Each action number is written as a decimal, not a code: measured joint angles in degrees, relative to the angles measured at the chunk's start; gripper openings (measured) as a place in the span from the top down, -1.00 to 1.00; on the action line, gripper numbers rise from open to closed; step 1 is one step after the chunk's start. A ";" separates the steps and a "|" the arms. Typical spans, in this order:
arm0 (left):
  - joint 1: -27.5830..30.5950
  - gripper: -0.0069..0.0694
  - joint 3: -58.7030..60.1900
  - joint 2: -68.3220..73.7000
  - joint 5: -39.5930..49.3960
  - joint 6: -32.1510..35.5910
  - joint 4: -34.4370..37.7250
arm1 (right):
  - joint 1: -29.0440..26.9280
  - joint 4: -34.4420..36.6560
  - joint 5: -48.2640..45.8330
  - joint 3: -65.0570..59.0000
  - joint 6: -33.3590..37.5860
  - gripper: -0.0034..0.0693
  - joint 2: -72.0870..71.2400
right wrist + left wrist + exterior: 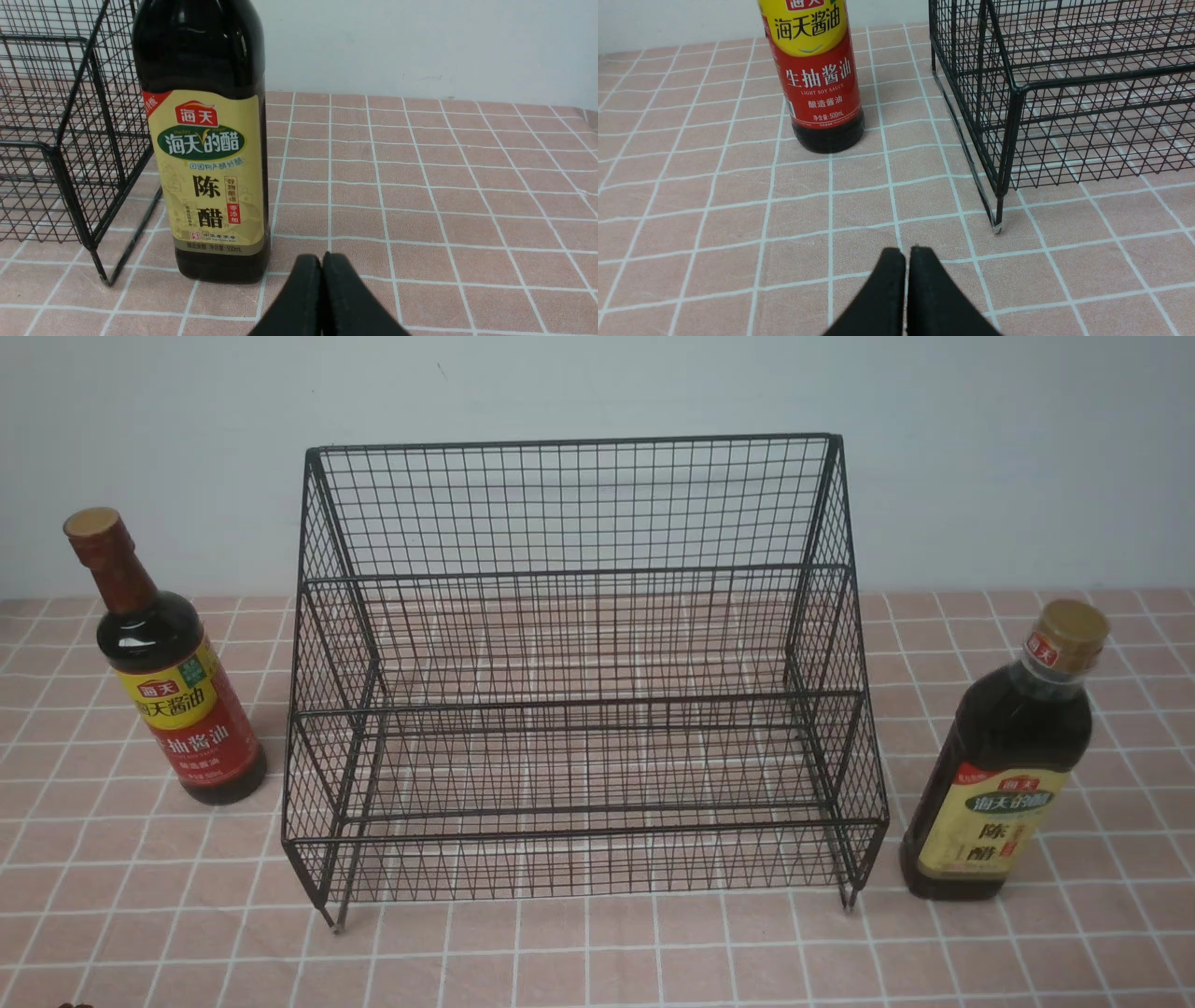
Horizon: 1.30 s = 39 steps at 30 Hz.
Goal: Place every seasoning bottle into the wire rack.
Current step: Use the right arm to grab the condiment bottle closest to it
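Pink tiled tabletop (597,952) (white grid lines) meets pale wall (597,383).

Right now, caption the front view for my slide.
Empty black wire rack on pink tiled tabletop, soy sauce bottle standing left of it, vinegar bottle right, both outside.

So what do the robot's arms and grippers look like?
Only the tips show. The left gripper and right gripper each end in two matte black jaws, broad at the base, tapering to rounded tips. No cables or markings show; the arms are out of view.
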<state>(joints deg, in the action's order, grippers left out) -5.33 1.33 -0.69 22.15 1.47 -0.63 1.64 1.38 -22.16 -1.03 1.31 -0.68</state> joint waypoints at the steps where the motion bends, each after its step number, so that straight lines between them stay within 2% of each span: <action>1: 0.00 0.84 0.00 0.00 0.00 0.00 0.00 | 0.00 0.00 0.00 0.00 0.00 0.95 0.00; 35: 0.00 0.84 0.00 0.00 0.00 0.00 0.00 | 0.00 0.00 0.00 0.00 0.00 0.95 0.00; 39: 0.00 0.84 0.00 0.00 0.00 0.00 0.00 | 0.00 0.00 2.41 -0.34 -0.23 0.95 0.00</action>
<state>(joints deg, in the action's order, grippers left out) -5.33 1.33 -0.69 22.15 1.47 -0.63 1.64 1.38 -19.75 -1.38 1.08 -0.68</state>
